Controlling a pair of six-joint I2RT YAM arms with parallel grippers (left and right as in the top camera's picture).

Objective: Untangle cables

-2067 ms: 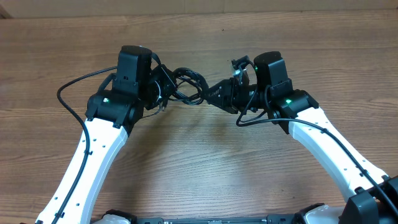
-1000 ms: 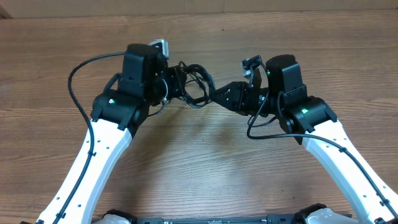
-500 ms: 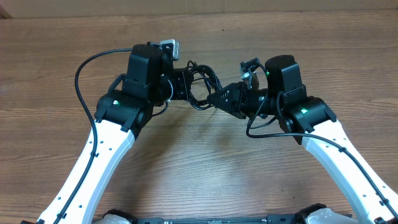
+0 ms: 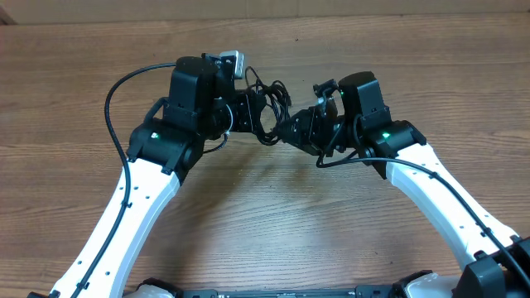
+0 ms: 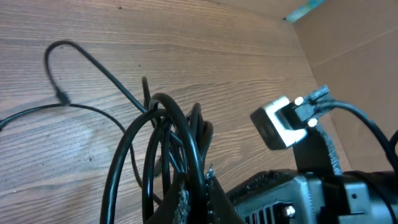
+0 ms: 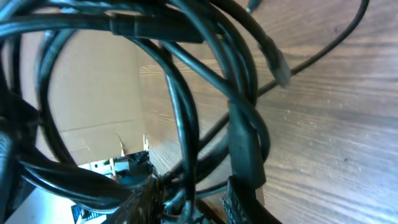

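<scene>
left gripper (image 4: 238, 113) is pinched on the cables (image 4: 269, 108) and right gripper (image 4: 291, 129) is part open at the far side, with the bundle held up between them over the table (image 4: 265, 219). in the last couple seconds they've crept closer together, so the loops look bunched, not spread. no real untangling yet imo.

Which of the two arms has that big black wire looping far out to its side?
The left arm: its wire arcs wide over the table, while the right arm keeps its own wire tucked close.
</scene>
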